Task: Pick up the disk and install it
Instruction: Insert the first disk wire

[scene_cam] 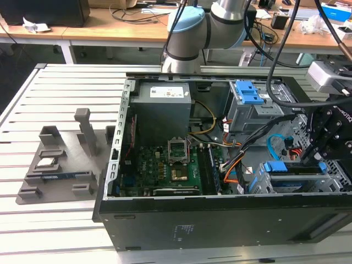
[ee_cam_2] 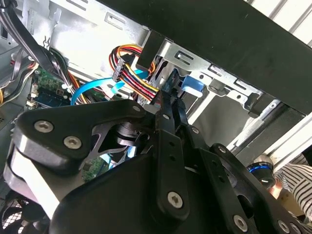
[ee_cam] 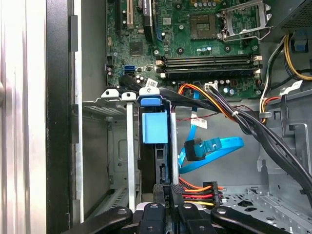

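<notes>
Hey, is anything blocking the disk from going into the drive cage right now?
Nothing visible does. In the first wrist view the disk, held on edge by the gripper, sits between the drive cage rails; the blue cable and the coloured wires lie beside it.

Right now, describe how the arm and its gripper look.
The arm is silver-grey tubing with a pale blue joint cap and black cables trailing alongside. The gripper is matte black, built from flat linkage plates joined by silver screws, clearest in the second wrist view. A grey camera box sits near the wrist.
</notes>
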Robot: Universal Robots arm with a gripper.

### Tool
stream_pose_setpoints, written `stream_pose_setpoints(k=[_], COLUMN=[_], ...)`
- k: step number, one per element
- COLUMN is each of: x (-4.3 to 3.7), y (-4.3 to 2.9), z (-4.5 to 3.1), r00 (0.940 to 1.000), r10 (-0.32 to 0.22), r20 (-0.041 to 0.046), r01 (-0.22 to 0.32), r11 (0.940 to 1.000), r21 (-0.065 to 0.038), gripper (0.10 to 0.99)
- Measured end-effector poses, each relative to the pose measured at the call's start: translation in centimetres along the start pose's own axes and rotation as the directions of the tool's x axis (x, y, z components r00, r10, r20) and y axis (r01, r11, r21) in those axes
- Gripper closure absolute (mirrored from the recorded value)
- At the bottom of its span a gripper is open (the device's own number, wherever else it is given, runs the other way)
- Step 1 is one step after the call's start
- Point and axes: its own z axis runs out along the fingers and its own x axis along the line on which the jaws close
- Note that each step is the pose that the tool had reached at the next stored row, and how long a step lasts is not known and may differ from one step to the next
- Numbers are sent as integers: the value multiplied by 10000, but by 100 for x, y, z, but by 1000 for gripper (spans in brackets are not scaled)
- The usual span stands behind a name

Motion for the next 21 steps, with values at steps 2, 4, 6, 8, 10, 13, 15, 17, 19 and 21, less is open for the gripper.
stream_pose_setpoints(k=[2,4,6,8,10,13,15,17,19,21], x=[0,0,-1,1,4,-5,-20,-32,-49,-68], y=[0,0,0,1,9,15,19,22,24,26], z=[5,5,11,-5,-97,-168,-203,-228,-243,-249], r00=[10000,10000,10000,10000,10000,10000,10000,10000,10000,10000], r10=[0,1,0,2,2,2,1,2,2,2], r20=[2,0,5,-11,-8,-9,-8,-8,-11,-8], r01=[0,-1,0,-2,-2,-2,-1,-2,-2,-2], r11=[10000,10000,10000,10000,10000,10000,10000,10000,10000,10000], r21=[0,1,-2,1,1,1,0,0,1,1], gripper=[918,918,906,843,843,843,843,843,843,859])
